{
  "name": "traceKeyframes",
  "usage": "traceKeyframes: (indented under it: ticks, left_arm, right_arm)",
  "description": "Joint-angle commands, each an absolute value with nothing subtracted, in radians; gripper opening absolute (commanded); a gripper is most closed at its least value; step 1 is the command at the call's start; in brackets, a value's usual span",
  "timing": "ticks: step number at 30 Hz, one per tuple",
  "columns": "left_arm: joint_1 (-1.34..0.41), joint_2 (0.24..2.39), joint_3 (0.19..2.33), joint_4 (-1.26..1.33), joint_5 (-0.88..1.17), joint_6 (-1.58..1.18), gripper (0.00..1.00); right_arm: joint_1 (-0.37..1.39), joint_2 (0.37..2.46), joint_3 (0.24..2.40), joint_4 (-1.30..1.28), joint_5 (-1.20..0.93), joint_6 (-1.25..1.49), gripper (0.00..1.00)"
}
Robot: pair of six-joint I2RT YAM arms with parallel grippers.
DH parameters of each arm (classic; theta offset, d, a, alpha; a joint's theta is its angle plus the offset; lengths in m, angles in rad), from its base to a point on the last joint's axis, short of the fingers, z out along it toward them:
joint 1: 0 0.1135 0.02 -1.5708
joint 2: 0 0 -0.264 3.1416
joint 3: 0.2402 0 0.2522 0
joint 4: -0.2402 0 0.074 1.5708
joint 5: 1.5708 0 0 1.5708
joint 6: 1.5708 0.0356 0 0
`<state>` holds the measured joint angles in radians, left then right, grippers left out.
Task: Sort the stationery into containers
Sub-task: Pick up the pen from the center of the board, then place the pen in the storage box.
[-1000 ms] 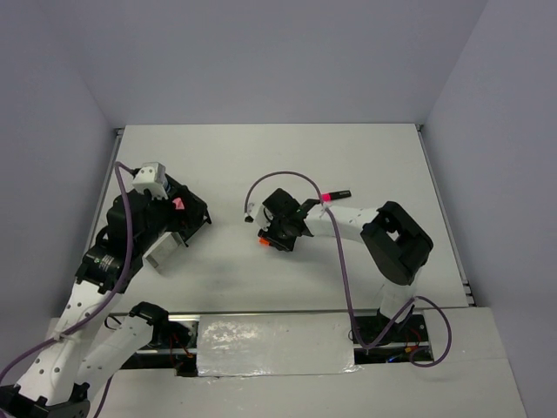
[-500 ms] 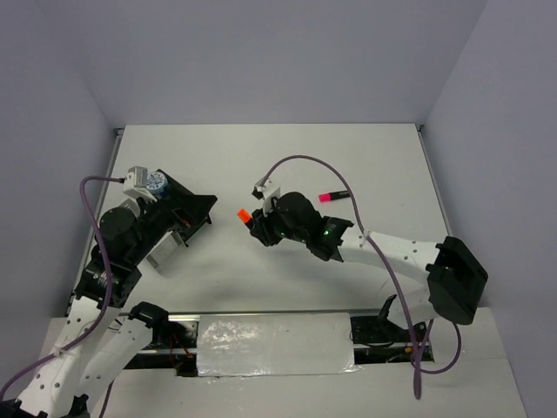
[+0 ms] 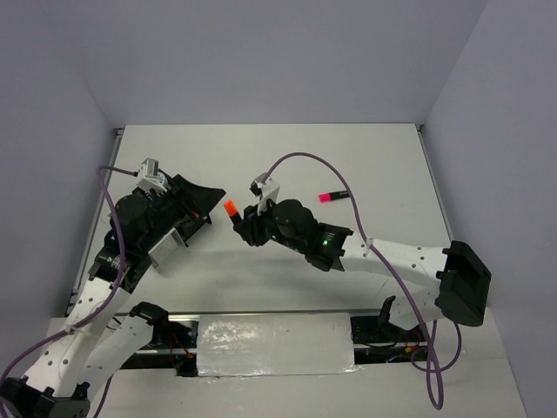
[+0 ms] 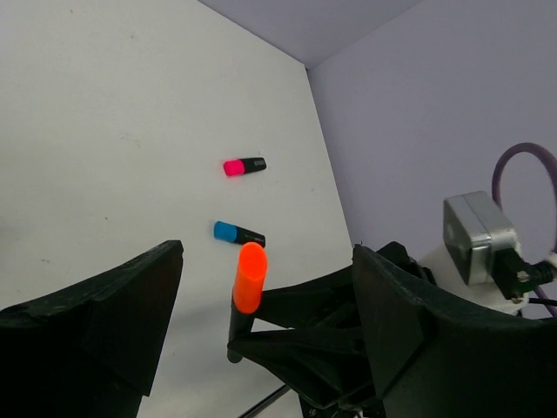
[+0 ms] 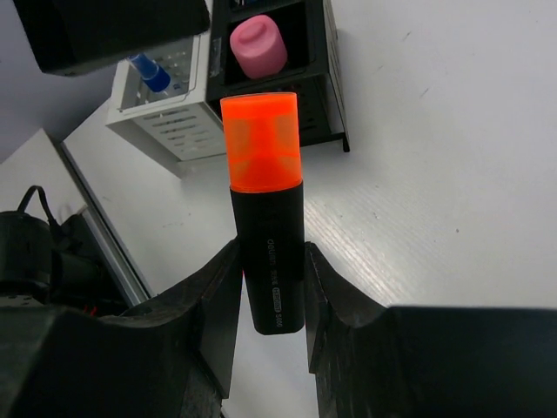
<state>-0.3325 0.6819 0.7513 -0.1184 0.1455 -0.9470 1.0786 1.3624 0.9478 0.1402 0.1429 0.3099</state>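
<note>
Orange-capped black marker (image 5: 265,218) is pinched in the right gripper (image 5: 268,261), just short of the black-and-white desk organizer (image 5: 335,78). The left gripper (image 4: 267,252) gapes empty. Only the left wrist view shows a blue-capped marker (image 4: 238,232) near a pink-capped one (image 4: 244,165). Only the right wrist view shows a pink cylinder (image 5: 258,45) in a black compartment.

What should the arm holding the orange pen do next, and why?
Probably shift left until the pen is between the left gripper's open fingers, to hand it over. The right gripper is shut on the orange-capped marker, which is in the air, short of the compartments, where a pink cylinder already sits.
</note>
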Motion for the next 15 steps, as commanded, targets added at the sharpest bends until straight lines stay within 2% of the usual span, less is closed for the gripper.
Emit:
traceKeyframes:
  ticks: [1, 4, 11, 14, 15]
  left_arm:
    - [-0.336, 0.706, 0.746, -0.046, 0.195, -0.953, 0.9]
    - [-0.341, 0.722, 0.739, -0.032, 0.212, -0.942, 0.84]
    - [-0.347, 0.749, 0.758, -0.061, 0.216, -0.911, 0.78]
    - [-0.347, 0.755, 0.771, -0.067, 0.212, -0.893, 0.62]
    - [-0.348, 0.759, 0.778, -0.072, 0.21, -0.879, 0.5]
  right_arm:
    - [1.089, 1.344, 1.022, 0.199, 0.181, 0.314, 0.0]
    - [1.094, 1.379, 1.078, 0.178, 0.175, 0.296, 0.0]
    - [1.109, 1.443, 1.196, 0.083, 0.233, 0.255, 0.0]
    - [1.12, 1.477, 1.238, 0.054, 0.248, 0.242, 0.0]
    - [1.126, 1.483, 1.252, 0.049, 0.258, 0.239, 0.0]
